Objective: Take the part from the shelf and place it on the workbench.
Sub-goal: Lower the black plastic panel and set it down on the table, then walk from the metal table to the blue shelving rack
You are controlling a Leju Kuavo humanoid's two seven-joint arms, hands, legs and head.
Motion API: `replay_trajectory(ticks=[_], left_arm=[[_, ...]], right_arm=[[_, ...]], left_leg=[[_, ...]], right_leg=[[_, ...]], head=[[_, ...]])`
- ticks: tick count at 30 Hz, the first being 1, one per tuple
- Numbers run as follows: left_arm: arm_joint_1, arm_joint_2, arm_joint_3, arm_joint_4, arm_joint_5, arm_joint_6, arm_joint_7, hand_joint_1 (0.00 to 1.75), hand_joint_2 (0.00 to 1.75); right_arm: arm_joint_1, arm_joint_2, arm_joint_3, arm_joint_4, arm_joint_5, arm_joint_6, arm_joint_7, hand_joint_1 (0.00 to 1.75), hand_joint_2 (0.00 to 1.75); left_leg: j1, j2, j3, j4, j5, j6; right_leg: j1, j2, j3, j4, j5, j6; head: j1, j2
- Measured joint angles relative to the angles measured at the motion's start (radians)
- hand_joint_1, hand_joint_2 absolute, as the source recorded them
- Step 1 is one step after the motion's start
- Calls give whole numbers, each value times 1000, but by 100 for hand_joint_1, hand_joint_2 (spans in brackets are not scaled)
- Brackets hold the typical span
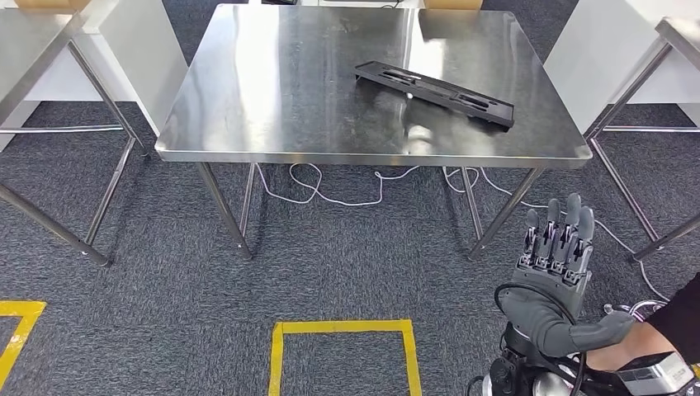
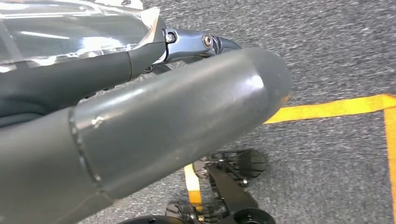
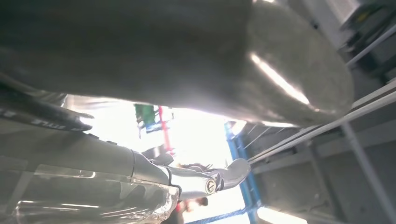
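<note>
The part (image 1: 435, 93) lies flat on the steel workbench (image 1: 272, 107), toward its near right quarter and set diagonally; judging by that, the placing looks complete. It is a long, flat black plastic piece with slotted openings and a raised lip at each end. The right hand (image 1: 557, 252) hangs well short of the workbench's near right corner, fingers straight, close together and holding nothing, as after a release. The left hand (image 2: 177, 121) hangs over the carpet; its fingers cannot be told.
</note>
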Motion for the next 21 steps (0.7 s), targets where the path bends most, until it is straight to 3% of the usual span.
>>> replay_trajectory(ticks=[1, 2, 4, 5, 6, 8, 9, 10, 11, 12, 13, 14, 16, 17, 19, 21], left_arm=[[0, -1, -1, 0, 0, 0, 0, 0, 0], [0, -1, -2, 0, 1, 1, 0, 0, 0], [2, -1, -2, 0, 2, 3, 0, 0, 0], [3, 0, -2, 0, 2, 5, 2, 0, 0], [4, 0, -2, 0, 3, 7, 4, 0, 0], [5, 0, -3, 0, 3, 11, 7, 0, 0], [6, -1, -3, 0, 3, 11, 8, 0, 0], [6, -1, -3, 0, 3, 12, 8, 0, 0], [6, -1, -3, 0, 3, 13, 9, 0, 0], [6, -1, -3, 0, 3, 13, 8, 0, 0], [5, -1, -3, 0, 3, 14, 7, 0, 0], [4, -2, -3, -1, 3, 14, 5, 0, 0], [0, -3, -3, -3, 3, 15, 0, 0, 0], [-2, -4, -3, -3, 3, 16, -3, 0, 0], [-2, -4, -3, -3, 3, 16, -6, 0, 0], [-1, -4, -3, -3, 2, 13, -7, 0, 0]], right_arm=[[0, 1, -10, 7, 9, -15, 10, 0, 0], [2, 2, -22, 18, 24, -36, 21, 0, 0], [6, 2, -53, 59, 66, -87, 47, 0, 0], [8, 2, -71, 91, 93, -116, 62, 0, 0], [8, 2, -90, 129, 122, -141, 77, 0, 0], [4, -1, -132, 228, 185, -182, 99, 0, 0], [-1, -4, -153, 286, 214, -194, 100, 0, 0], [-7, -9, -174, 351, 243, -206, 97, 0, 0], [-16, -15, -195, 417, 271, -221, 93, 0, 0], [-29, -22, -214, 487, 302, -241, 93, 0, 0], [-45, -31, -233, 561, 334, -267, 95, 0, 0], [-66, -42, -251, 641, 366, -298, 98, 0, 0], [-117, -71, -286, 816, 421, -361, 105, 0, 0], [-141, -87, -303, 910, 441, -389, 114, 0, 0], [-173, -116, -335, 1083, 464, -434, 147, 0, 0], [-186, -139, -359, 1223, 476, -463, 195, 0, 0]], left_leg=[[-1, 0, -3, -2, 12, -5], [0, 1, -4, -5, 22, -11], [3, 0, -9, -12, 39, -24], [6, -1, -17, -2, 20, -29], [8, -3, -29, 26, -20, -34], [11, -7, -59, 140, -136, -41], [13, -8, -70, 209, -176, -46], [16, -8, -74, 266, -186, -52], [20, -8, -65, 296, -172, -57], [26, -8, -39, 291, -143, -62], [33, -8, 5, 249, -117, -68], [39, -9, 59, 181, -112, -76], [40, -16, 134, 61, -140, -77], [36, -19, 144, 34, -155, -70], [27, -20, 132, 22, -147, -41], [22, -17, 114, 15, -124, -9]], right_leg=[[5, 0, 41, -64, -8, -11], [11, 0, 59, -98, -15, -20], [6, -2, 49, -111, 0, -35], [0, -3, 39, -113, 13, -47], [-7, -5, 26, -115, 28, -57], [-12, -10, -3, -115, 57, -69], [-11, -11, -16, -114, 70, -68], [-12, -13, -29, -111, 82, -65], [-13, -15, -44, -107, 93, -60], [-17, -16, -60, -99, 101, -54], [-20, -16, -78, -88, 107, -47], [-21, -16, -96, -74, 111, -41], [-17, -15, -127, -49, 121, -26], [-13, -15, -137, -44, 128, -16], [-10, -14, -146, -47, 143, 8], [-16, -12, -167, -18, 109, 13]], head=[[-1, 0], [-2, 0], [-4, 0], [-5, 0], [-7, 0], [-10, 0], [-11, 0], [-10, 0], [-11, 0], [-11, 0], [-11, 0], [-12, 0], [-12, 0], [-12, 0], [-11, 0], [-9, 0]])
